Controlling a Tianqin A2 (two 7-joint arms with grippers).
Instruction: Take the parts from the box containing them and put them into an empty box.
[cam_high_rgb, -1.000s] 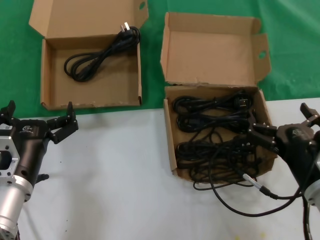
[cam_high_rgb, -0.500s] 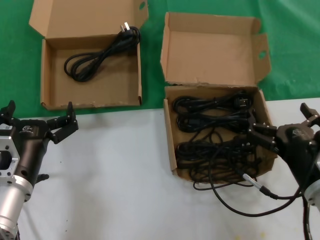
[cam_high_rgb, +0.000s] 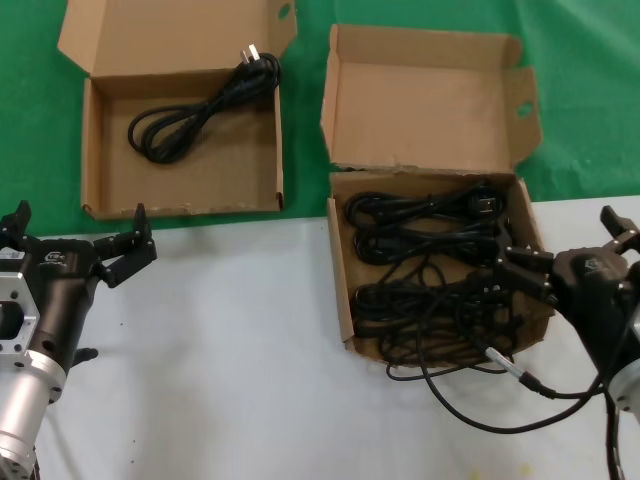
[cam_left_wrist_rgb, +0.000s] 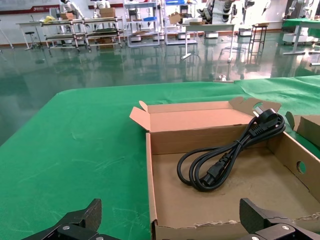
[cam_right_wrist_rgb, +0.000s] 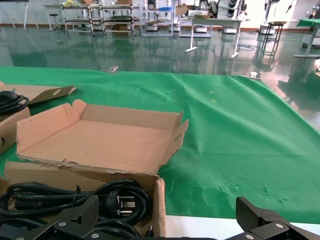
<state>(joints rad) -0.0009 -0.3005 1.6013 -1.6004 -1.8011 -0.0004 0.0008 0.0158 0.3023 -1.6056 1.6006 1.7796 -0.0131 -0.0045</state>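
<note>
head view: the parts (cam_high_rgb: 430, 270) sit tangled in the box containing them (cam_high_rgb: 345, 290), one already lying in an empty box (cam_high_rgb: 95, 170). they look soft, floppy and light, prone to snagging, so i'd grab a bundled loop rather than a plug. right gripper (cam_high_rgb: 565, 262) sits at the full box's edge with fingers spread wide. left gripper (cam_high_rgb: 75, 240) waits above the counter (cam_high_rgb: 230, 350), also wide.

left wrist view: one cord (cam_left_wrist_rgb: 225, 157) coiled loosely, plug propped on the wall.

right wrist view: only the top cords (cam_right_wrist_rgb: 75, 197) show; the rest is cut off.
</note>
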